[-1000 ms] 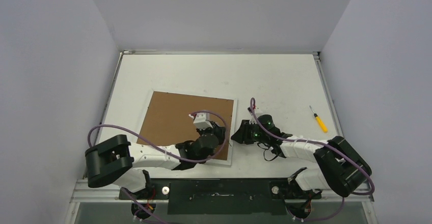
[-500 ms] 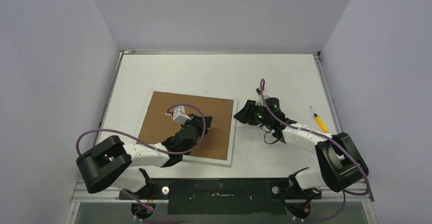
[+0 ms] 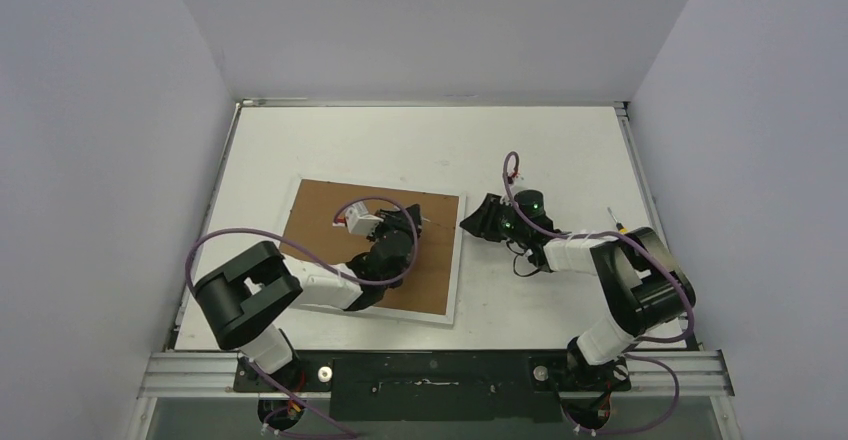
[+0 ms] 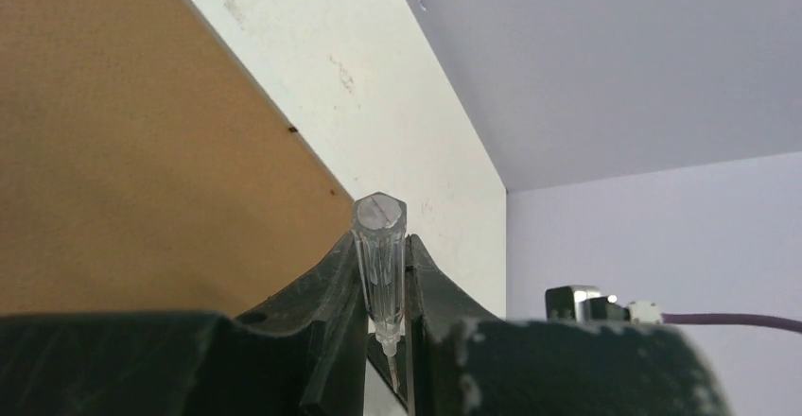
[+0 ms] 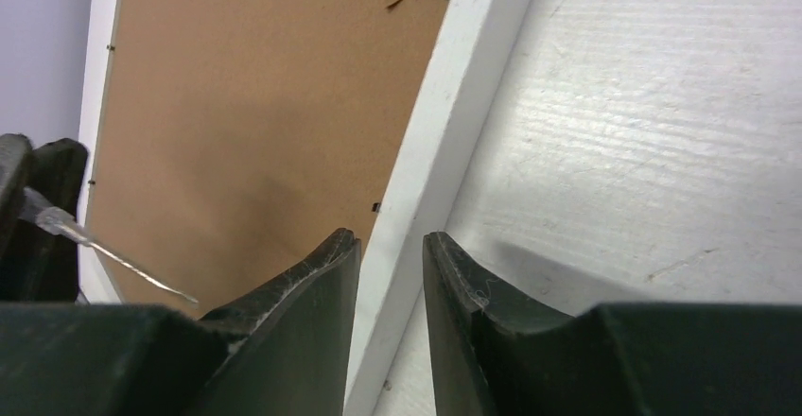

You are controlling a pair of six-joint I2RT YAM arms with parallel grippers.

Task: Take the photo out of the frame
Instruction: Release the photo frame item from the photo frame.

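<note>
The frame (image 3: 330, 222) lies face down, its brown back up and its narrow white border around it. The photo is hidden under the backing. My left gripper (image 3: 405, 224) hovers over the back near the frame's right side, shut on a clear-handled screwdriver (image 4: 379, 255). Its thin blade (image 5: 113, 257) points at the backing (image 5: 236, 104). My right gripper (image 3: 474, 222) is at the frame's right edge. In the right wrist view it (image 5: 391, 246) is slightly open, with the white border (image 5: 444, 151) running between the jaws.
A yellow-handled screwdriver (image 3: 613, 222) lies on the table at the right, partly behind my right arm. Small metal tabs (image 5: 375, 207) line the inner edge of the frame. Walls close in the table on three sides.
My left gripper moved with the screwdriver from about the middle of the frame's right side toward the frame's far side. My right gripper moved farther along the frame's right edge.
</note>
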